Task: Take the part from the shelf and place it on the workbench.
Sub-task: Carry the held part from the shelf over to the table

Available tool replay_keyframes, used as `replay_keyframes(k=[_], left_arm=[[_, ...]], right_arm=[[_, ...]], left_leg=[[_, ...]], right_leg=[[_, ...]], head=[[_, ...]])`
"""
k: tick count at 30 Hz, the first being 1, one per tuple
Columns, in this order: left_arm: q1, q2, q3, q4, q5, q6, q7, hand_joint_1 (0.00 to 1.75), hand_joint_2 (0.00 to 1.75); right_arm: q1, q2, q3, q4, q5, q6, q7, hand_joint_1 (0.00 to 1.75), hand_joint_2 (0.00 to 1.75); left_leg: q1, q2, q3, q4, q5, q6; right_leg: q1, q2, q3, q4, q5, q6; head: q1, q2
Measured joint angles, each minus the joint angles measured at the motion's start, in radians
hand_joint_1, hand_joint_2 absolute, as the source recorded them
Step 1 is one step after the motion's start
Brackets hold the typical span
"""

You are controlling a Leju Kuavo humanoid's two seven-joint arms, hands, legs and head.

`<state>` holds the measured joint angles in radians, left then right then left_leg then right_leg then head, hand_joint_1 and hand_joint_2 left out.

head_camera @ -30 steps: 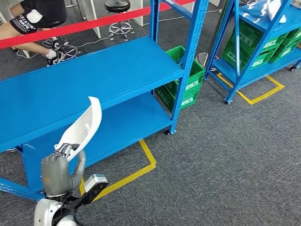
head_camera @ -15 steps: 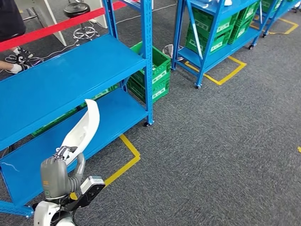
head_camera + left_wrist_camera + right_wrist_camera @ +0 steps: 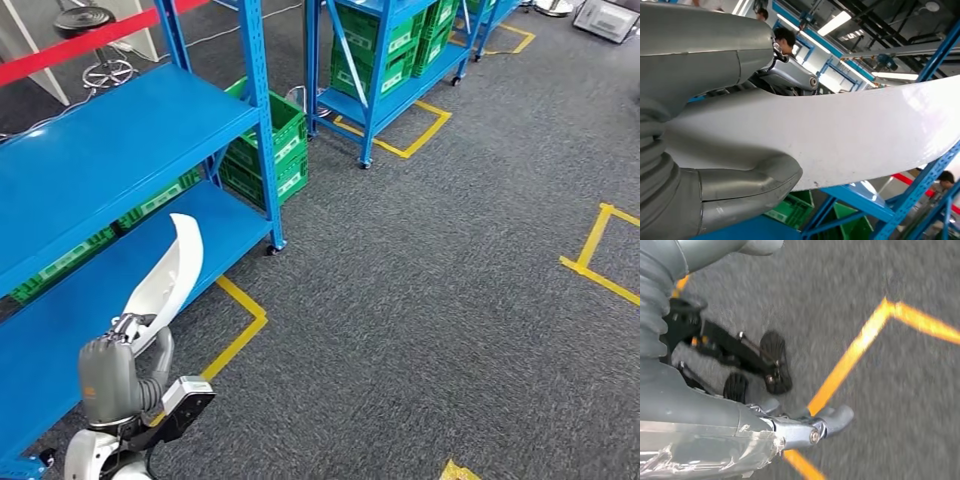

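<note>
left hand point(image 3: 113, 378) lower left of head view, gripping white curved part point(image 3: 167, 272), which rises up-right over blue shelf point(image 3: 113, 150); right hand point(image 3: 764, 425) over grey carpet point(image 3: 453, 300), holding nothing, fingers apart

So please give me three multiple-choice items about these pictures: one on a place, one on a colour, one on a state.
1. Where do the nearest green crates sit?
A. on the floor beside the near shelf
B. on the shelf's top board
C. in the robot's hand

2. What colour is the tape on the floor?
A. white
B. yellow
C. red

3. What is the left hand doing?
A. hanging with nothing in it
B. pressing on the shelf
C. holding the white part

Answers: 1 A, the crates stand on the carpet by the shelf's post. 2 B, the lines on the grey carpet are yellow. 3 C, the fingers close around the part's lower end.
</note>
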<state>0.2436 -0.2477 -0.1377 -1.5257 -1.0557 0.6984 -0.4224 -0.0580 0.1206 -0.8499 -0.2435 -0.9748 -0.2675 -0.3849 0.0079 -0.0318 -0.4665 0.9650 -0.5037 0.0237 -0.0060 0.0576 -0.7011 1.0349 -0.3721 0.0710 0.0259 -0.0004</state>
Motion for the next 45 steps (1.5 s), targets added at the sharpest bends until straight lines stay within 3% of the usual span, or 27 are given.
replay_keyframes(k=[2, 3, 4, 5, 6, 8, 10, 11, 13, 14, 16, 18, 20, 21, 23, 25, 26, 28, 30, 32, 34, 35, 37, 39, 41, 43, 45], left_arm=[[0.001, 0.000, 0.005, 0.001, 0.006, 0.000, -0.007, 1.75, 1.75], [0.001, 0.000, 0.008, 0.001, 0.008, 0.000, -0.011, 1.75, 1.75], [0.001, 0.000, 0.010, 0.002, 0.011, 0.000, -0.016, 1.75, 1.75], [0.001, 0.000, 0.013, 0.003, 0.014, 0.000, -0.021, 1.75, 1.75], [0.001, 0.000, 0.015, 0.004, 0.017, 0.000, -0.027, 1.75, 1.75], [0.000, 0.000, 0.020, 0.005, 0.021, 0.000, -0.040, 1.75, 1.75], [0.000, 0.000, 0.025, 0.005, 0.024, 0.000, -0.052, 1.75, 1.75], [-0.001, -0.001, 0.027, 0.006, 0.026, 0.000, -0.057, 1.75, 1.75], [-0.001, -0.001, 0.029, 0.007, 0.027, 0.000, -0.067, 1.75, 1.75], [0.000, -0.001, 0.029, 0.007, 0.028, 0.000, -0.073, 1.75, 1.75], [0.002, -0.001, 0.032, 0.008, 0.029, 0.000, -0.084, 1.75, 1.75], [0.004, 0.001, 0.038, 0.009, 0.030, 0.000, -0.093, 1.75, 1.75], [0.004, 0.002, 0.042, 0.012, 0.029, 0.000, -0.097, 1.75, 1.75], [0.004, 0.002, 0.044, 0.014, 0.029, 0.000, -0.100, 1.75, 1.75], [0.004, 0.003, 0.046, 0.016, 0.029, 0.000, -0.106, 1.75, 1.75], [0.004, 0.003, 0.048, 0.017, 0.028, 0.000, -0.112, 1.75, 1.75], [0.004, 0.003, 0.048, 0.017, 0.027, 0.000, -0.115, 1.75, 1.75], [0.004, 0.002, 0.049, 0.019, 0.026, 0.000, -0.121, 1.75, 1.75], [0.004, 0.001, 0.049, 0.022, 0.025, 0.000, -0.124, 1.75, 1.75], [0.006, 0.000, 0.050, 0.024, 0.025, 0.000, -0.125, 1.75, 1.75], [0.007, 0.000, 0.052, 0.028, 0.025, 0.000, -0.125, 1.75, 1.75], [0.007, 0.000, 0.053, 0.030, 0.024, 0.000, -0.125, 1.75, 1.75], [0.008, 0.000, 0.054, 0.033, 0.022, 0.000, -0.125, 1.75, 1.75], [0.007, 0.000, 0.055, 0.033, 0.019, 0.000, -0.127, 1.75, 1.75], [0.006, 0.000, 0.056, 0.034, 0.019, 0.000, -0.130, 1.75, 1.75], [0.005, -0.001, 0.056, 0.035, 0.018, 0.000, -0.134, 1.75, 1.75], [0.003, -0.001, 0.056, 0.036, 0.018, 0.000, -0.136, 1.75, 1.75]], right_arm=[[-0.003, 0.002, 0.000, 0.000, -0.008, -0.005, -0.001, 0.00, 1.75], [-0.005, 0.003, 0.000, 0.000, -0.014, -0.006, -0.002, 0.00, 1.75], [-0.007, 0.004, 0.000, 0.000, -0.018, -0.007, -0.002, 0.00, 1.75], [-0.008, 0.005, 0.000, 0.000, -0.020, -0.008, -0.003, 0.00, 1.75], [-0.008, 0.005, 0.000, 0.000, -0.020, -0.009, -0.004, 0.00, 1.75], [-0.011, 0.007, 0.000, 0.000, -0.020, -0.013, -0.004, 0.00, 1.75], [-0.017, 0.010, 0.000, -0.001, -0.025, -0.015, -0.004, 0.00, 1.75], [-0.019, 0.011, 0.000, -0.002, -0.029, -0.015, -0.004, 0.00, 1.75], [-0.016, 0.012, 0.000, -0.002, -0.034, -0.016, -0.004, 0.00, 1.75], [-0.015, 0.012, 0.000, -0.002, -0.035, -0.016, -0.004, 0.00, 1.75], [-0.014, 0.011, 0.000, -0.003, -0.035, -0.016, -0.004, 0.00, 1.75], [-0.016, 0.011, 0.000, -0.004, -0.035, -0.016, -0.003, 0.00, 1.75], [-0.015, 0.011, 0.000, -0.004, -0.035, -0.016, -0.002, 0.00, 1.75], [-0.013, 0.011, 0.000, -0.004, -0.035, -0.016, -0.002, 0.00, 1.75], [-0.012, 0.012, 0.000, -0.004, -0.035, -0.016, -0.001, 0.00, 1.75], [-0.014, 0.012, 0.000, -0.004, -0.035, -0.016, -0.002, 0.00, 1.75], [-0.014, 0.012, 0.000, -0.004, -0.035, -0.015, -0.002, 0.00, 1.75], [-0.011, 0.011, 0.000, -0.004, -0.036, -0.015, -0.003, 0.00, 1.75], [-0.009, 0.011, 0.000, -0.004, -0.036, -0.015, -0.003, 0.00, 1.75], [-0.010, 0.012, 0.000, -0.004, -0.040, -0.015, -0.003, 0.00, 1.75], [-0.010, 0.012, 0.000, -0.004, -0.044, -0.015, -0.003, 0.00, 1.75], [-0.008, 0.012, 0.000, -0.004, -0.044, -0.015, -0.003, 0.00, 1.75], [-0.005, 0.012, 0.000, -0.004, -0.044, -0.015, -0.003, 0.00, 1.75], [-0.006, 0.014, 0.000, -0.003, -0.044, -0.015, -0.003, 0.00, 1.75], [-0.010, 0.016, 0.000, -0.003, -0.044, -0.014, -0.003, 0.00, 1.75], [-0.010, 0.017, 0.000, -0.003, -0.044, -0.013, -0.003, 0.00, 1.75], [-0.005, 0.017, 0.000, -0.004, -0.046, -0.014, -0.003, 0.00, 1.75]], left_leg=[[-0.005, 0.027, -0.026, 0.001, 0.023, 0.010], [-0.007, 0.041, -0.040, 0.001, 0.034, 0.010], [-0.009, 0.055, -0.055, 0.002, 0.046, 0.010], [-0.010, 0.070, -0.071, 0.002, 0.058, 0.008], [-0.011, 0.083, -0.086, 0.003, 0.069, 0.006], [-0.013, 0.104, -0.108, 0.004, 0.088, -0.002], [-0.014, 0.124, -0.118, 0.006, 0.105, -0.012], [-0.012, 0.135, -0.120, 0.006, 0.113, -0.016], [-0.005, 0.147, -0.124, 0.007, 0.122, -0.027], [-0.002, 0.134, -0.130, 0.017, 0.105, -0.033], [0.001, 0.082, -0.156, 0.088, 0.024, -0.043], [-0.001, 0.047, -0.193, 0.214, -0.061, -0.044], [-0.003, 0.038, -0.200, 0.286, -0.064, -0.041], [-0.004, 0.035, -0.179, 0.270, -0.038, -0.038], [-0.003, 0.010, -0.094, 0.149, 0.011, -0.031], [0.000, -0.027, -0.020, 0.029, 0.013, -0.025], [0.002, -0.038, -0.005, -0.001, 0.003, -0.022], [0.004, -0.022, -0.002, -0.014, -0.005, -0.015], [0.005, 0.000, 0.004, -0.014, -0.003, -0.006], [0.003, 0.023, 0.011, -0.013, -0.005, -0.001], [0.002, 0.046, 0.018, -0.013, -0.014, -0.002], [0.003, 0.056, 0.025, -0.013, -0.021, -0.004], [0.009, 0.077, 0.048, -0.013, -0.038, -0.013], [0.011, 0.098, 0.073, -0.015, -0.059, -0.027], [0.006, 0.116, 0.088, -0.022, -0.073, -0.042], [0.003, 0.125, 0.096, -0.021, -0.069, -0.056], [0.007, 0.098, 0.059, 0.061, -0.043, -0.062]], right_leg=[[-0.001, -0.042, -0.030, 0.129, -0.113, 0.003], [-0.003, -0.047, -0.040, 0.200, -0.147, 0.006], [-0.004, -0.050, -0.040, 0.253, -0.155, 0.008], [-0.005, -0.051, -0.026, 0.276, -0.138, 0.009], [-0.006, -0.054, 0.006, 0.264, -0.108, 0.010], [-0.005, -0.084, 0.124, 0.138, -0.080, 0.010], [0.003, -0.116, 0.234, -0.020, -0.114, 0.002], [0.009, -0.120, 0.256, -0.064, -0.129, -0.004], [0.015, -0.104, 0.241, -0.080, -0.120, -0.024], [0.016, -0.095, 0.231, -0.080, -0.112, -0.035], [0.014, -0.077, 0.210, -0.082, -0.091, -0.054], [0.016, -0.055, 0.185, -0.081, -0.068, -0.062], [0.017, -0.030, 0.157, -0.077, -0.046, -0.061], [0.017, -0.017, 0.144, -0.075, -0.038, -0.059], [0.016, 0.007, 0.123, -0.068, -0.025, -0.054], [0.018, 0.029, 0.106, -0.060, -0.018, -0.047], [0.019, 0.038, 0.099, -0.052, -0.013, -0.042], [0.020, 0.043, 0.086, -0.038, -0.003, -0.033], [0.022, 0.008, 0.060, 0.005, -0.018, -0.024], [0.019, -0.035, -0.003, 0.124, -0.071, -0.013], [0.011, -0.047, -0.068, 0.248, -0.115, -0.006], [0.007, -0.050, -0.080, 0.267, -0.113, -0.003], [0.002, -0.062, -0.044, 0.186, -0.054, 0.000], [0.007, -0.102, 0.018, 0.054, -0.002, 0.001], [0.016, -0.125, 0.043, -0.002, -0.009, -0.016], [0.017, -0.107, 0.049, -0.006, -0.025, -0.041], [0.015, -0.083, 0.071, -0.013, -0.038, -0.057]], head=[[0.005, 0.000], [0.005, 0.000], [0.005, 0.000], [0.005, 0.000], [0.005, 0.000], [0.005, 0.000], [0.004, 0.000], [0.003, 0.000], [0.003, 0.000], [0.003, 0.000], [0.002, 0.000], [0.001, 0.000], [0.001, 0.000], [0.001, 0.000], [0.001, 0.000], [0.001, 0.000], [0.002, 0.000], [0.003, 0.000], [0.007, 0.000], [0.010, 0.000], [0.010, 0.000], [0.010, 0.000], [0.010, 0.000], [0.013, 0.000], [0.015, 0.000], [0.012, 0.000], [0.009, 0.000]])
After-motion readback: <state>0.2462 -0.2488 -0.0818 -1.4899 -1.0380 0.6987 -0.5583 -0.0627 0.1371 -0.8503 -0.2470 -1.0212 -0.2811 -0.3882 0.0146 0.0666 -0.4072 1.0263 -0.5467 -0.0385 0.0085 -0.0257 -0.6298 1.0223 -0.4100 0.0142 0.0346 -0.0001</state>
